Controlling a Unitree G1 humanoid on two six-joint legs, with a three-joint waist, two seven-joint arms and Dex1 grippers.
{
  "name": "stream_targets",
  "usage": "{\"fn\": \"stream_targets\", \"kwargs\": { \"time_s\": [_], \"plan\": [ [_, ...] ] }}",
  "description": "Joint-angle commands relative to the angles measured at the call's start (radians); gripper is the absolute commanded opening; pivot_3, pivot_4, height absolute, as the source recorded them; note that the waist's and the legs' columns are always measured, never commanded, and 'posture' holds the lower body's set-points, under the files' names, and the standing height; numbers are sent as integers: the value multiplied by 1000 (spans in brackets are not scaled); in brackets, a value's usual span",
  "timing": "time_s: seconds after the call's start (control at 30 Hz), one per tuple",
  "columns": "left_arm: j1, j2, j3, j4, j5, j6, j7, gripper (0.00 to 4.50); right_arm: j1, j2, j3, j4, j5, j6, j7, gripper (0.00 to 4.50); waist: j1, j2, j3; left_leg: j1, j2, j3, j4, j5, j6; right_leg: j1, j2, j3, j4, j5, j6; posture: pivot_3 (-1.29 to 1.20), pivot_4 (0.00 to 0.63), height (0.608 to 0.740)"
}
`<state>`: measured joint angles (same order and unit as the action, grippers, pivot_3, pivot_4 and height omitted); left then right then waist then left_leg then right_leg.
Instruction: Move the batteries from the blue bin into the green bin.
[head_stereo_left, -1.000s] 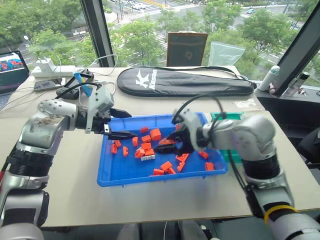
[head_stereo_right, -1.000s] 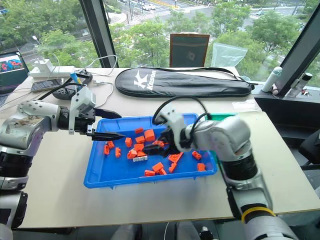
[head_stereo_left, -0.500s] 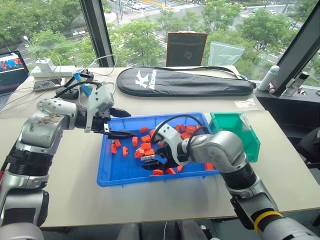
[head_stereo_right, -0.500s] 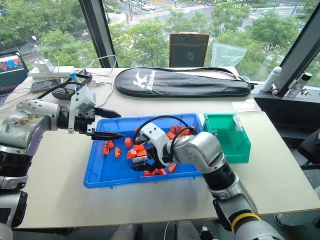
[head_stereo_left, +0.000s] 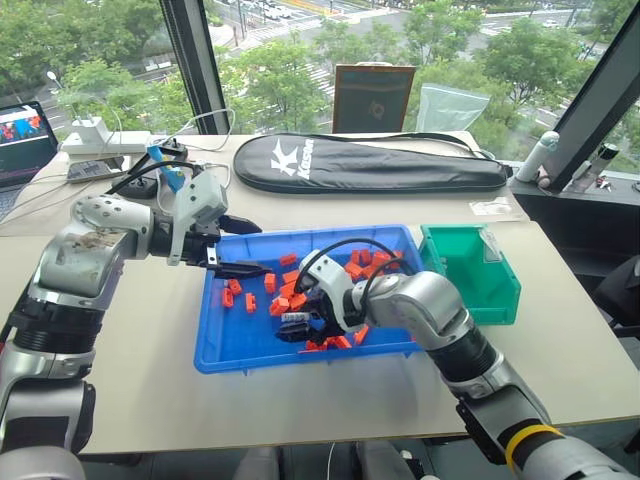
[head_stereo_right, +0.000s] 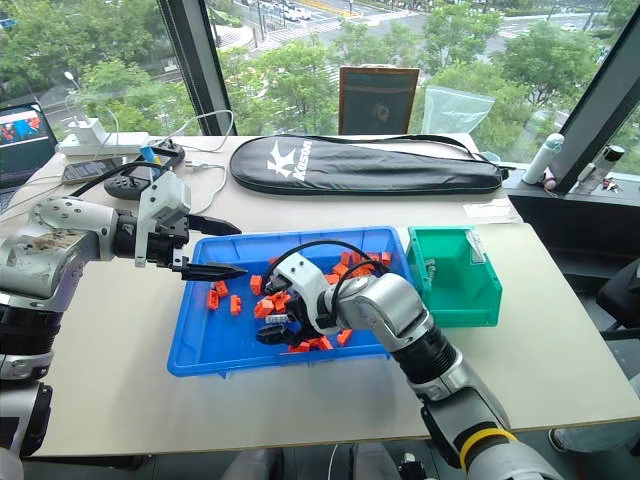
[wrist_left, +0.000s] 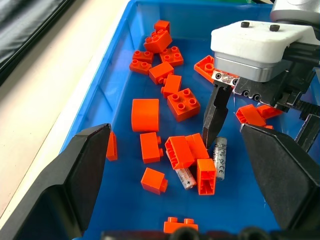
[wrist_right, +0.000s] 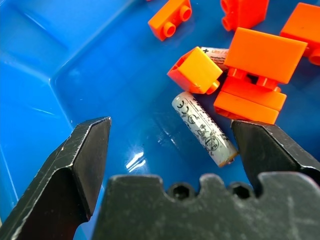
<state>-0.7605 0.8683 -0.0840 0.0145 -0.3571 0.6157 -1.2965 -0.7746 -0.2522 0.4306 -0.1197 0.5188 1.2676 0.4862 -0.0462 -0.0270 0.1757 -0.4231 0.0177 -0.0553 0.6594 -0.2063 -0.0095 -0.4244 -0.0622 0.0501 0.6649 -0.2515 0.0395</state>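
Wide shallow bright-blue plastic bin (head_stereo_left: 225, 345) at frame centre, two small silver cylindrical batteries (wrist_left: 220, 158) lying among orange toy bricks (wrist_left: 183, 103) inside it, right gripper (wrist_right: 170, 150) jaws spread apart just above one battery, left gripper (wrist_left: 185, 170) jaws wide apart over the bin's left end, small teal-green plastic bin (head_stereo_left: 470, 272) touching its right side.

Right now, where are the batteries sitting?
Both batteries lie in the blue bin near its front middle, against a clump of orange bricks, with the open right end effector just above them.
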Motion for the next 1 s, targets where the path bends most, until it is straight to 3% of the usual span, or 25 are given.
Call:
{"fn": "stream_targets", "kwargs": {
  "time_s": [0.03, 0.07, 0.4, 0.7, 0.8, 1.0],
  "plan": [
    [-10, 11, 27, -20, -11, -8, 6, 4500, 6, 8, 11, -9, -20, -32, 19, 3940, -1, 0, 0, 0, 0, 0, 0, 0, 0, 0, 0, 0, 0, 0, 0, 0, 150, 740],
    [-11, 10, 27, -20, -11, -9, 6, 4500, 8, 8, 14, -7, -27, -35, 20, 3794, -1, 0, 0, 0, 0, 0, 0, 0, 0, 0, 0, 0, 0, 0, 0, 0, 150, 740],
    [-19, 3, 19, -12, -14, -8, 3, 4500, 13, -33, 30, -57, -47, -69, 92, 388, 0, 0, 0, 0, 0, 0, 0, 0, 0, 0, 0, 0, 0, 0, 0, 0, 150, 740],
    [-29, -10, 14, -2, -15, -5, 1, 4500, -70, -99, -185, -209, 68, 9, 149, 384, 1, 0, 0, 0, 0, 0, 0, 0, 0, 0, 0, 0, 0, 0, 0, 0, 150, 740],
    [-36, -16, 14, 3, -17, -1, 0, 4500, -86, -208, -250, -255, 62, -60, 193, 384, 4, 0, 0, 0, 0, 0, 0, 0, 0, 0, 0, 0, 0, 0, 0, 0, 150, 740],
    [-44, -20, 11, 28, -12, -4, -6, 4500, -100, -580, -360, -67, -92, -149, 207, 384, 13, 0, 0, -1, -1, 1, 0, 0, 0, 1, -1, 1, -2, 0, 0, 0, 150, 740]
  ]
}}
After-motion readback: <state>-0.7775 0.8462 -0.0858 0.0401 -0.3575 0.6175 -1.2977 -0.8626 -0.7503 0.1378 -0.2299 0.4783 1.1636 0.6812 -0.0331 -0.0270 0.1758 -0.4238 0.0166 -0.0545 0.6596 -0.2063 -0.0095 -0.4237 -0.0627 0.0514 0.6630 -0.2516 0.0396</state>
